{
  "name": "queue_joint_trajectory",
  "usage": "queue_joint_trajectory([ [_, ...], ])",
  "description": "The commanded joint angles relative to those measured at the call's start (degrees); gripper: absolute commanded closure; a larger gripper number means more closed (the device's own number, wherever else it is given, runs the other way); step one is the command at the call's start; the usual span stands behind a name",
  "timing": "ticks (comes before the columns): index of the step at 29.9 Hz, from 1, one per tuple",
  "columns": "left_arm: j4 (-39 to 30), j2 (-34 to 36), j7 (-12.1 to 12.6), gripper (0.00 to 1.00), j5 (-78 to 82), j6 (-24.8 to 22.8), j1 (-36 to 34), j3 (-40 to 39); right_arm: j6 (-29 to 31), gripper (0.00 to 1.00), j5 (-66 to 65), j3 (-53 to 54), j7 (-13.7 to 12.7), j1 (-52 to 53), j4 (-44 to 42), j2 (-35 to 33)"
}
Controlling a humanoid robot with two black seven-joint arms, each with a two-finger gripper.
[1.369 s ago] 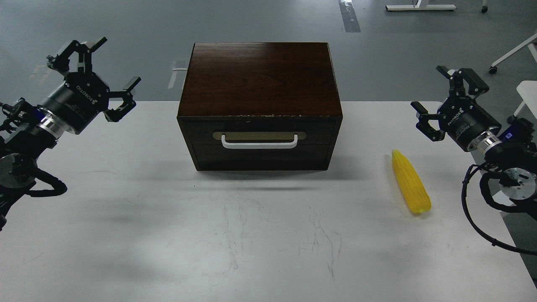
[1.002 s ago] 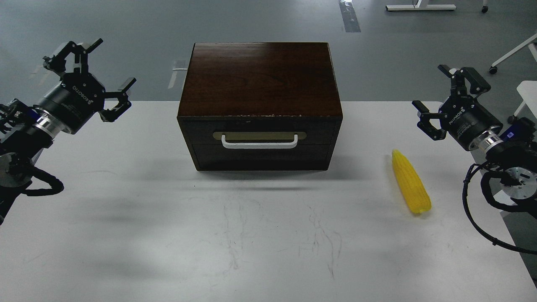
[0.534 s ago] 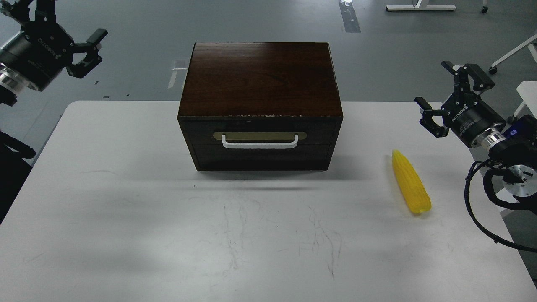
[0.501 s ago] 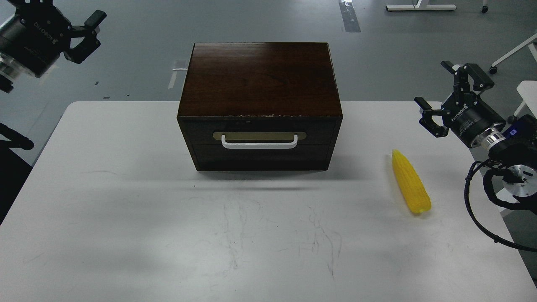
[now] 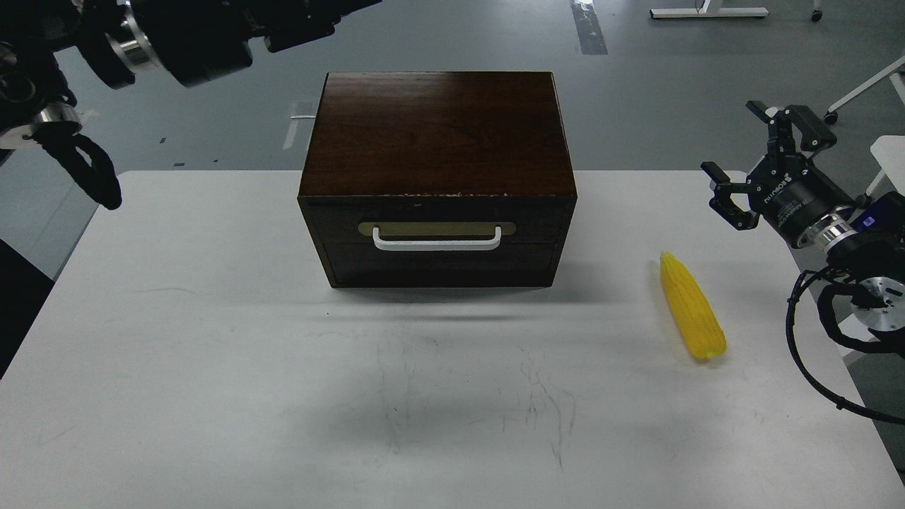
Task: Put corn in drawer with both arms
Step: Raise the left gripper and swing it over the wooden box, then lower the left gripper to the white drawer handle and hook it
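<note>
The yellow corn (image 5: 691,307) lies on the white table (image 5: 212,367) to the right of the dark brown box (image 5: 438,131), tip pointing away from me. The drawer (image 5: 438,265) is shut, its white bar handle (image 5: 437,242) under a brass plate. My right gripper (image 5: 758,154) is open and empty, above the table's right edge, behind and right of the corn. My left gripper (image 5: 311,25) is high at the top left, above and left of the box's back corner. It is dark and partly cut off by the frame's top.
The box stands at the table's back middle. A white object (image 5: 892,152) and a white frame leg with a castor (image 5: 859,92) stand off the table's right side. Grey floor lies behind the table.
</note>
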Motion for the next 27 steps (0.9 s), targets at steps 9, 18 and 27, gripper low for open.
queue_joint_trajectory([
  [9,-5.73,-9.9,0.02,0.02,32.46,0.01,-4.8,3.49,-0.08,0.0,0.04,-0.01,0.0,0.07,0.14,-0.21],
  [18,-5.21,-14.74,0.02,0.02,51.09,0.01,-16.83,29.06,-0.16,0.0,0.04,0.07,0.0,-0.1,0.76,-1.62],
  [27,1.73,-18.17,0.02,0.02,57.69,0.01,-18.78,35.93,-0.17,0.0,-0.05,0.07,0.0,-0.1,0.76,-1.7],
])
